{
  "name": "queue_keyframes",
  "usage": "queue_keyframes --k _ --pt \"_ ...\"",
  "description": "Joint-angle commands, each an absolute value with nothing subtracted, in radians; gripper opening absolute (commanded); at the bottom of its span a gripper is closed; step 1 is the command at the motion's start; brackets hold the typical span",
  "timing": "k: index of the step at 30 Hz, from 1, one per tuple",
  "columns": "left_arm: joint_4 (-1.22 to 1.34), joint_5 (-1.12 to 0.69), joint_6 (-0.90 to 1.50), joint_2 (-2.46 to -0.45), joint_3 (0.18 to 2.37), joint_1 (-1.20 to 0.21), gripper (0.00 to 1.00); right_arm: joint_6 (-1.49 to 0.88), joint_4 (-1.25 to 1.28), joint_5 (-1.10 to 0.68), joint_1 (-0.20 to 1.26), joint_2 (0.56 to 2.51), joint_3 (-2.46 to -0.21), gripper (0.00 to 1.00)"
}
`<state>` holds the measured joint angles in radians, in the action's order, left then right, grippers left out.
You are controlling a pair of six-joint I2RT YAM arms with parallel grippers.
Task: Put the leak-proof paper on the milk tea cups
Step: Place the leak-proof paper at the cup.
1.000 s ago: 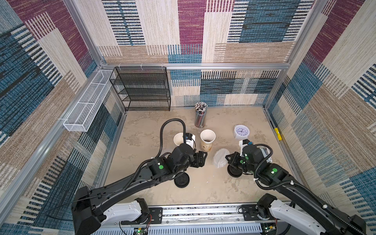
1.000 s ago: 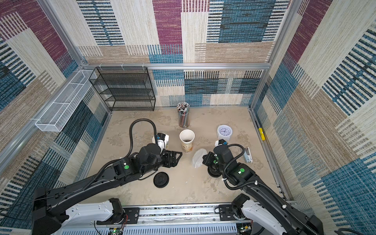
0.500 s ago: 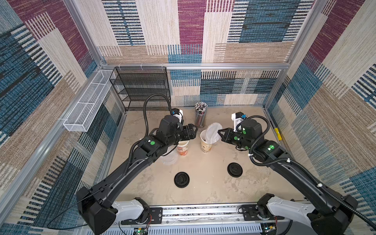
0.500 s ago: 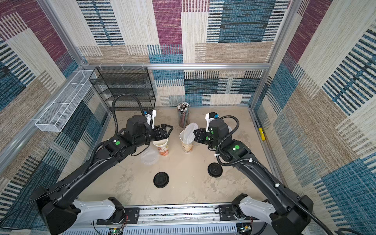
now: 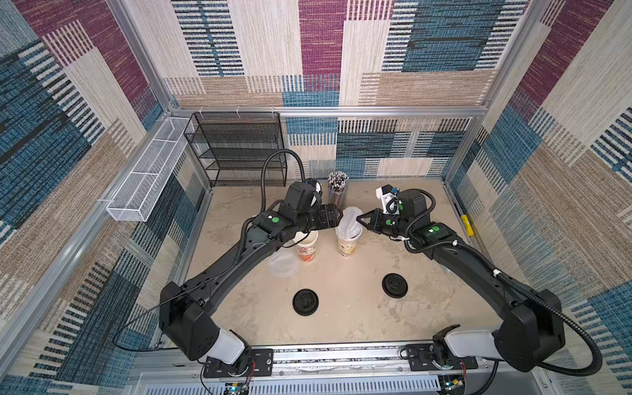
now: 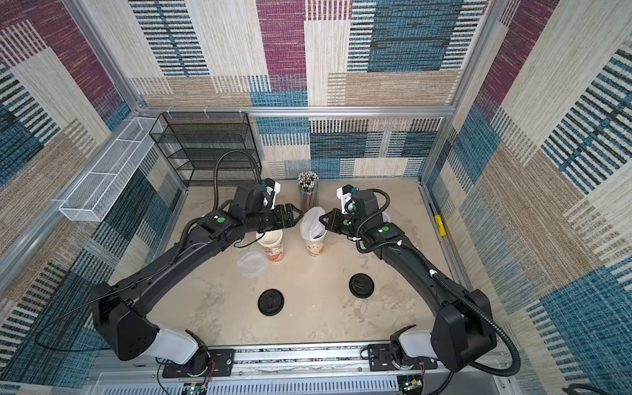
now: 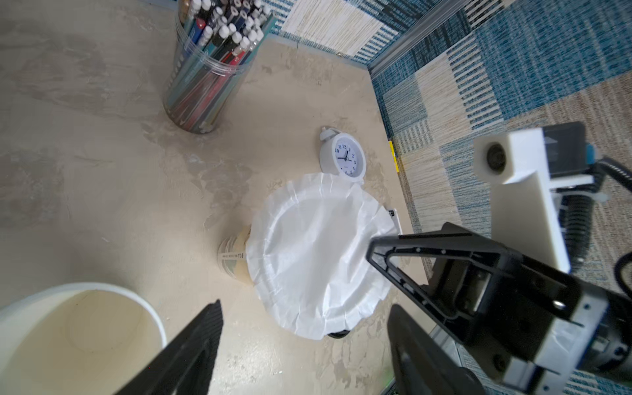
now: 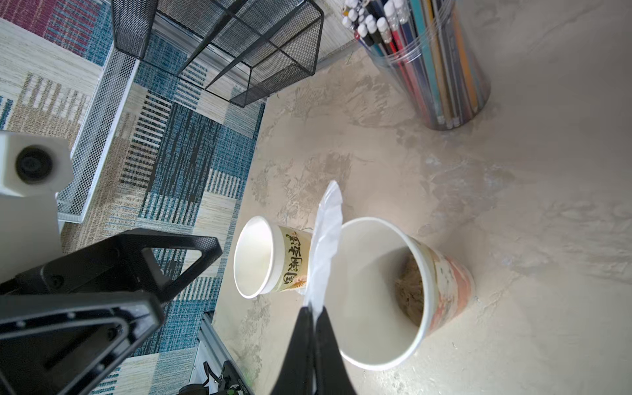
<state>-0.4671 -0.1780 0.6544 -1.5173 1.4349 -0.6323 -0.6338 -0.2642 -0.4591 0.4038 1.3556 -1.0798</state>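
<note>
The beige, mottled stone-look tabletop (image 5: 342, 328) carries everything. At its back stands a black mesh shelf rack (image 5: 236, 150), and a long white wire basket (image 5: 147, 184) hangs on the side wall.

Two black arms reach in over the cups. The left gripper (image 5: 339, 218) hovers with its jaws spread wide and nothing between them, its tips close to the held sheet. The right gripper (image 5: 358, 219) has its fingers pressed together on the edge of one leak-proof paper sheet (image 5: 348, 222). This is a thin, whitish disc with a crinkled rim, and it hangs steeply tilted over the mouth of the beige-brown cup (image 5: 346, 247). Just beside that cup stands the red-orange cup (image 5: 307, 251), which is tapered, white inside and uncovered.

Behind them is a clear plastic cylinder of pencils (image 5: 337, 195). The second sheet (image 5: 282, 265) lies flat on the table beside the red-orange cup's base. One black lid (image 5: 305, 302) and the other black lid (image 5: 395, 285), both round and ridged, lie apart nearer the robot. In the left wrist view, a small white round alarm clock (image 7: 345, 157) sits behind the held sheet.
</note>
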Motion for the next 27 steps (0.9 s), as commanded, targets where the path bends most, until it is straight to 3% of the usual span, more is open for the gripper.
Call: queue_keyframes --k 1,10,20,27 --pt "-0.491 -0.198 0.629 -1.538 1.454 -0.632 0.79 -0.607 -0.288 -0.424 0.4 1.375 -1.082 0.0" --pt "-0.523 -0.208 0.61 -1.617 1.508 -0.632 0.74 -0.588 -0.336 -0.347 0.399 1.406 -1.084 0.01" --pt "-0.544 -0.208 0.615 -1.655 1.53 -0.632 0.73 -0.583 -0.36 -0.324 0.397 1.418 -1.101 0.16" --pt "-0.542 -0.205 0.616 -1.652 1.526 -0.632 0.73 -0.575 -0.386 -0.297 0.397 1.42 -1.108 0.21"
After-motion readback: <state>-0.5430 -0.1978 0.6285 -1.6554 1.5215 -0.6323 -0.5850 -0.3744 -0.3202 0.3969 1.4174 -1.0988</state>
